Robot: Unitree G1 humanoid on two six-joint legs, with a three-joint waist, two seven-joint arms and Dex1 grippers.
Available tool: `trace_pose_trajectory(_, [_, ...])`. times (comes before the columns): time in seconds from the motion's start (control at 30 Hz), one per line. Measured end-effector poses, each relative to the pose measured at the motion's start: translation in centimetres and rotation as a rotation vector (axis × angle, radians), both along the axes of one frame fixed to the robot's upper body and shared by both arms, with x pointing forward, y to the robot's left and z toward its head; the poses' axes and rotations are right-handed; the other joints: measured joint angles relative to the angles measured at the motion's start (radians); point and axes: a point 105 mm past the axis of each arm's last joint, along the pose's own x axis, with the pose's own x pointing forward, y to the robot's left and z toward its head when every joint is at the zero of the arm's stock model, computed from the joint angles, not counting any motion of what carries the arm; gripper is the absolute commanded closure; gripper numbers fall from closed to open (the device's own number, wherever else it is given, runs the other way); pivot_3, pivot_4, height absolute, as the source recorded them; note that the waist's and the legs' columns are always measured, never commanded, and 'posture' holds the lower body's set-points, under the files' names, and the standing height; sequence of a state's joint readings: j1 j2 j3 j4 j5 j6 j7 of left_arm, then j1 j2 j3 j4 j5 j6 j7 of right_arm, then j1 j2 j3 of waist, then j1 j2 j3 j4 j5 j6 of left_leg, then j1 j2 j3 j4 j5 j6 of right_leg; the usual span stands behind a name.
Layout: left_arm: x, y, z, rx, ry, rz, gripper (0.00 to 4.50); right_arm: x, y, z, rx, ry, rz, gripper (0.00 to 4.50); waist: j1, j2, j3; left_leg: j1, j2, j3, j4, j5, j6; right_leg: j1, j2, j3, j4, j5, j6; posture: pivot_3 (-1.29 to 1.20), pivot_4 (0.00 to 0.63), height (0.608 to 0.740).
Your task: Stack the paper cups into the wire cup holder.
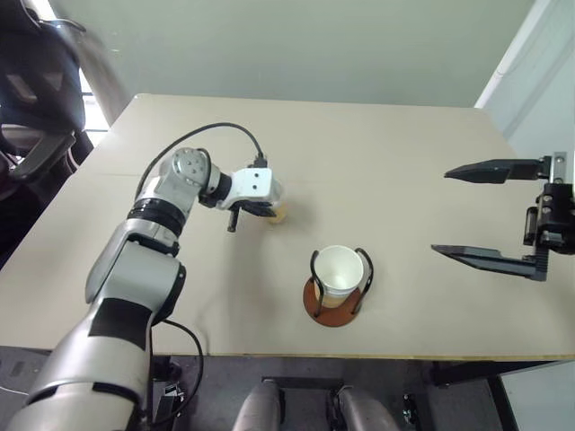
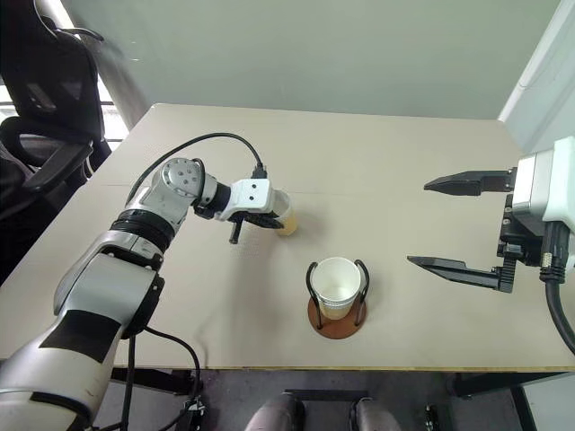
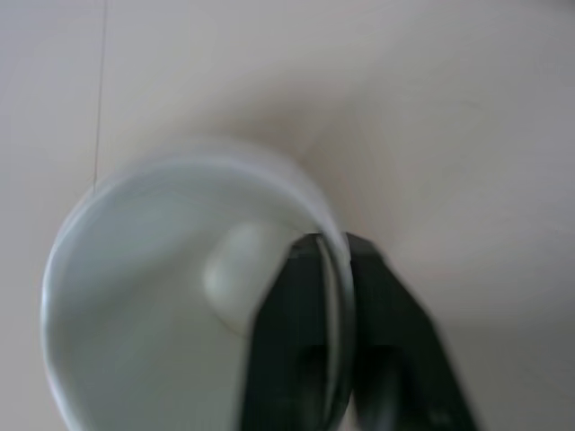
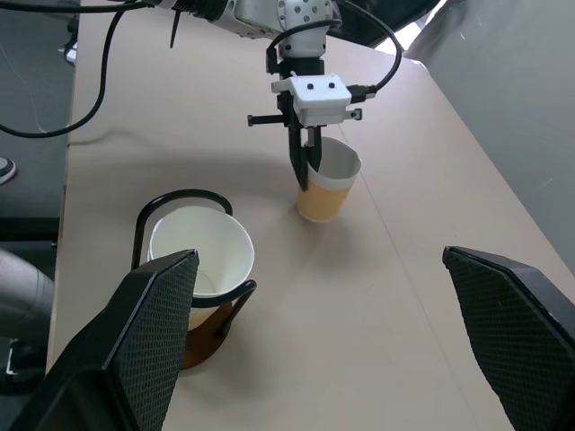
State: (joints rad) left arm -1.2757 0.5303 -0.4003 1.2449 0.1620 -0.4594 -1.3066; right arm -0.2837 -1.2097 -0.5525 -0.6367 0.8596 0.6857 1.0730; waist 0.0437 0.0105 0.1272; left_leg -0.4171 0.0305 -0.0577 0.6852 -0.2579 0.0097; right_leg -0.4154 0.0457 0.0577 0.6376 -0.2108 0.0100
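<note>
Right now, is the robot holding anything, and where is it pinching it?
Yes. The left gripper pinches a paper cup by its rim, one finger inside, one outside. The right gripper is open, holding nothing.

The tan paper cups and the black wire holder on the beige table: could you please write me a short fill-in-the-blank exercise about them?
1. The left gripper is shut on the ____ of the loose tan paper cup.
2. The other tan paper cup stands inside the black wire cup holder on its ____ disc base.
3. The right gripper hangs with its black fingers ____.

Missing words: rim; reddish-brown; open
</note>
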Motion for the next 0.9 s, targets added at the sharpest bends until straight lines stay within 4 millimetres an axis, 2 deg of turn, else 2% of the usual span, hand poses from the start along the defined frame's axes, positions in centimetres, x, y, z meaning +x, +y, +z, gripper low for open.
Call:
trace_pose_trajectory(0.17, [-0.7,0.1,0.2,-0.005,0.052,-0.043,4.43,0.1,-0.1,0.0,0.001,0.001,-0.003,0.0,0.0,0.0,0.0,0.0,0.001,0.006,0.0,0.0,0.003,-0.001,0.0,0.003,0.0,0.001,0.001,0.0,0.15,0.74])
trace_pose_trajectory(0.23, [-1.4,0.0,1.0,-0.027,0.096,-0.086,4.43,0.1,-0.1,0.0,-0.001,0.001,-0.005,0.0,0.0,0.0,0.0,-0.001,0.001,0.007,0.0,0.0,0.004,-0.002,-0.001,0.004,0.0,0.001,0.002,0.0,0.15,0.74])
trace_pose_trajectory(0.3, [-1.8,-0.6,3.5,-0.071,0.095,-0.136,4.43,0.1,-0.1,0.1,-0.008,0.002,-0.006,0.0,0.0,-0.001,0.001,-0.002,0.001,0.008,0.0,0.0,0.005,-0.003,-0.002,0.004,0.0,0.002,0.002,0.0,0.15,0.74])
trace_pose_trajectory(0.4, [-2.9,-2.4,9.4,-0.157,-0.018,-0.223,4.43,0.1,-0.3,0.1,-0.012,0.001,-0.012,0.0,0.0,-0.002,0.001,-0.002,0.001,0.011,0.0,-0.001,0.007,-0.003,-0.002,0.006,-0.003,0.003,0.003,0.0,0.15,0.74])
trace_pose_trajectory(0.5, [-6.1,-5.3,14.3,-0.247,-0.062,-0.398,4.43,0.2,-0.5,0.2,-0.013,-0.002,-0.023,0.0,-0.001,-0.001,0.001,-0.002,0.001,0.013,0.0,-0.002,0.01,-0.002,-0.003,0.007,-0.007,0.005,0.005,0.0,0.15,0.74])
trace_pose_trajectory(0.57, [-9.1,-7.3,16.2,-0.287,-0.041,-0.543,4.43,0.2,-0.6,0.3,-0.019,-0.009,-0.027,0.0,-0.001,-0.001,0.0,-0.002,0.001,0.015,0.0,-0.003,0.011,-0.002,-0.004,0.007,-0.008,0.005,0.005,0.0,0.15,0.74])
trace_pose_trajectory(0.63, [-11.8,-8.5,16.6,-0.278,-0.002,-0.667,4.43,0.2,-0.7,0.4,-0.021,-0.015,-0.031,0.0,-0.004,0.0,0.0,-0.001,0.001,0.016,0.0,-0.004,0.012,-0.001,-0.005,0.007,-0.008,0.005,0.005,0.0,0.15,0.74])
trace_pose_trajectory(0.73, [-14.7,-9.3,15.1,-0.206,0.085,-0.792,4.43,0.2,-0.8,0.5,-0.022,-0.021,-0.037,0.0,-0.009,0.002,-0.001,0.001,0.001,0.018,-0.001,-0.004,0.013,-0.001,-0.006,0.007,-0.007,0.005,0.005,0.0,0.15,0.74])
trace_pose_trajectory(0.8, [-15.7,-9.5,13.3,-0.134,0.143,-0.838,4.43,0.2,-0.8,0.6,-0.024,-0.027,-0.041,0.0,-0.009,0.002,0.0,0.001,0.001,0.018,0.0,-0.004,0.013,-0.001,-0.007,0.007,-0.006,0.005,0.005,0.0,0.15,0.74])
trace_pose_trajectory(0.9, [-15.8,-9.5,10.9,-0.061,0.203,-0.857,4.43,-0.1,-0.9,0.8,-0.029,-0.04,-0.049,0.0,-0.009,0.003,0.0,0.002,0.001,0.018,-0.001,-0.003,0.013,-0.001,-0.008,0.007,-0.006,0.006,0.004,0.0,0.15,0.74])
